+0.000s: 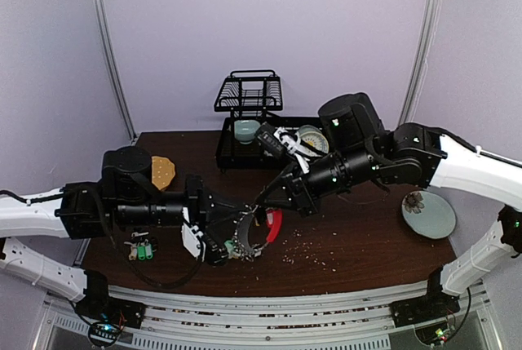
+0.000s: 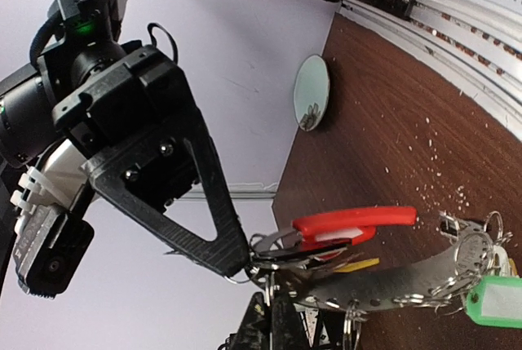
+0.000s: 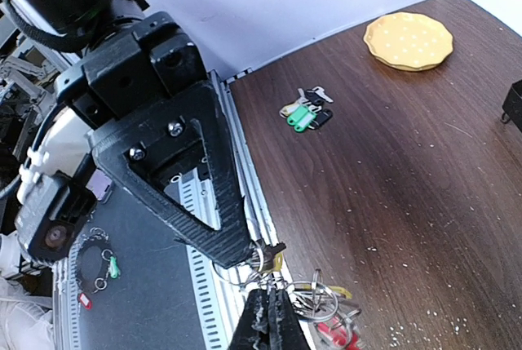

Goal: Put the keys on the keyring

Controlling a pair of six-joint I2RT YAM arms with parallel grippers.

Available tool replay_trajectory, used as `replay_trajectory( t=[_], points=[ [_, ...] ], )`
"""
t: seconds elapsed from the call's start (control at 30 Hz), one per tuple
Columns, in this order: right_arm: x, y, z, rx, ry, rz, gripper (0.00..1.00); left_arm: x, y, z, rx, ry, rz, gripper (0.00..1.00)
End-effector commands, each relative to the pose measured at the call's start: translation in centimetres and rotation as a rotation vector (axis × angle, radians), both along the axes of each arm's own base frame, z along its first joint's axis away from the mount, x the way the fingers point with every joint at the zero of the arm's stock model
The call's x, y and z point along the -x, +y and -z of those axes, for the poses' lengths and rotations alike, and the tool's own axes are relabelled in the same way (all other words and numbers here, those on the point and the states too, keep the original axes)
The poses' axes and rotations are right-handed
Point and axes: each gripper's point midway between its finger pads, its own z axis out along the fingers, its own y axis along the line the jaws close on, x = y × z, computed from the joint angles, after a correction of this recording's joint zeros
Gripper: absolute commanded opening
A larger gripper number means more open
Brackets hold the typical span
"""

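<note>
- The left hand is pinching the keyring by its metal band, fingers pressed together, low over the near middle of the bench. This is probably steadying the ring.
- The right hand is reaching in from the far right, its fingers also pressed together on the ring's end beside the red arc. The two opposed grips are likely serving to work that end open.
- The loose keys, with their green tags, are lying on the bench well to the left, with no hand touching them, so threading is not yet starting.
- The overhead view is showing both arms meeting, but the grips are blurring into a dark cluster.
- The left wrist view is revealing the band, the red arc and a hanging green tag.
- Only the right wrist view is showing the loose keys clearly, with a yellow plate beyond them.
</note>
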Motion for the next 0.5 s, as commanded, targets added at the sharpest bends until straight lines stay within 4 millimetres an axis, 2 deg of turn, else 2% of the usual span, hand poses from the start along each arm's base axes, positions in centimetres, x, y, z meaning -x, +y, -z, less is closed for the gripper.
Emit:
replay_trajectory(
  t=[0.0, 0.17, 0.27, 0.47],
  points=[
    [2.0, 0.2, -0.7, -0.043, 0.031, -0.084, 0.0, 2.5, 0.1, -5.1, 0.188, 0.076, 0.116, 0.0],
    [2.9, -1.4, -0.4, -0.042, 0.018, -0.106, 0.0, 3.7, -0.4, -4.3, 0.181, 0.141, 0.181, 0.0],
    [3.6, -1.8, -0.9, -0.064, 0.034, -0.125, 0.0, 4.6, -0.8, -4.6, 0.186, 0.169, 0.235, 0.0],
    [5.2, -2.9, -2.8, -0.119, 0.038, -0.184, 0.0, 4.9, -1.7, -4.4, 0.163, 0.186, 0.268, 0.0]
  ],
)
